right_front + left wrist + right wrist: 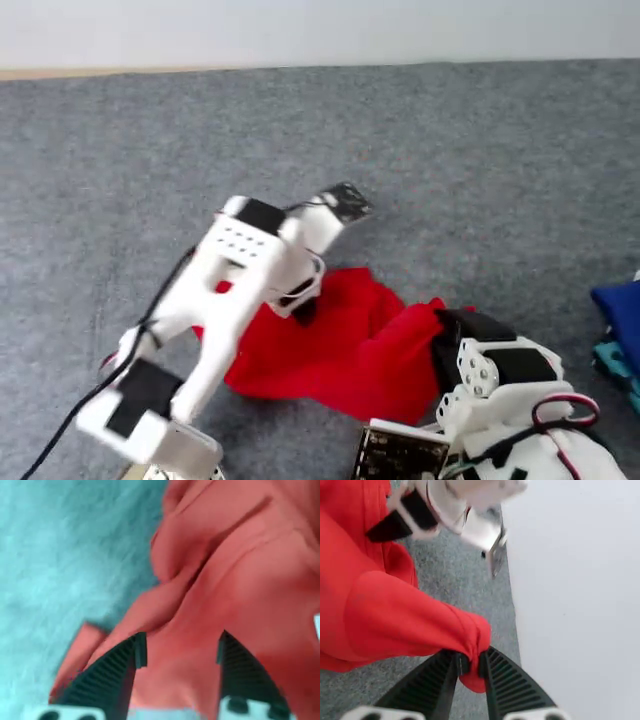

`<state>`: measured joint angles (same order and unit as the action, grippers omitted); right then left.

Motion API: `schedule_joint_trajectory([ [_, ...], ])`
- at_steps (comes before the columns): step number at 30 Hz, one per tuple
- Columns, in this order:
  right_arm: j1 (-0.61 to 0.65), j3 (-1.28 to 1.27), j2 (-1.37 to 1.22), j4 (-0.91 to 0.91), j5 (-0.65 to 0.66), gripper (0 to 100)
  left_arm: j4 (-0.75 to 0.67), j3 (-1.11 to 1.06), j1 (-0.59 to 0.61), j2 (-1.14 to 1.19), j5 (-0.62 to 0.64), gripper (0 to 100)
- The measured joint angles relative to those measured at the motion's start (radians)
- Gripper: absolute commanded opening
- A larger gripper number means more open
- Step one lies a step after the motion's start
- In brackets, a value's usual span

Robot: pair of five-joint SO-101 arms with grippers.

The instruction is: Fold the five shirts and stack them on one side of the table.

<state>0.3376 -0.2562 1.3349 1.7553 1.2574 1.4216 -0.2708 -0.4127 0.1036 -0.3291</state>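
A crumpled red shirt (350, 345) lies on the grey table (420, 150) in the high view. My left gripper (180, 655) hovers open just above the cloth, with the red shirt (240, 580) spread between and beyond its black fingers (112, 672). In the high view the left gripper (300, 303) is over the shirt's left part. My right gripper (470, 664) is shut on a bunched edge of the red shirt (395, 615), at the shirt's right end in the high view (443, 330). The left gripper (410, 515) also appears farther off in the right wrist view.
A blue shirt (620, 315) and a bit of teal cloth (612, 362) lie at the table's right edge. Bare grey table stretches behind the red shirt up to the pale wall (300, 30).
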Motion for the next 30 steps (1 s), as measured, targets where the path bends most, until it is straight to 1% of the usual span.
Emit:
schedule_joint_trajectory([
  [6, 0.000, 0.000, 0.002, 0.000, 0.000, 1.0, -0.009, 0.172, -0.077, 0.176, 0.000, 23],
  [9, 0.000, 0.000, 0.006, 0.000, 0.000, 1.0, 0.014, 0.255, -0.110, 0.206, 0.000, 23],
  [12, -0.034, 0.000, 0.006, 0.000, 0.000, 1.0, 0.035, 0.308, -0.144, 0.212, 0.000, 23],
  [20, -0.055, 0.000, 0.006, 0.000, 0.000, 1.0, 0.014, 0.324, -0.241, 0.236, -0.003, 23],
  [24, -0.055, 0.000, 0.006, 0.000, 0.000, 1.0, -0.014, 0.328, -0.247, 0.327, 0.006, 23],
  [30, -0.055, 0.000, 0.006, 0.000, 0.000, 1.0, -0.015, 0.410, -0.247, 0.430, 0.000, 23],
])
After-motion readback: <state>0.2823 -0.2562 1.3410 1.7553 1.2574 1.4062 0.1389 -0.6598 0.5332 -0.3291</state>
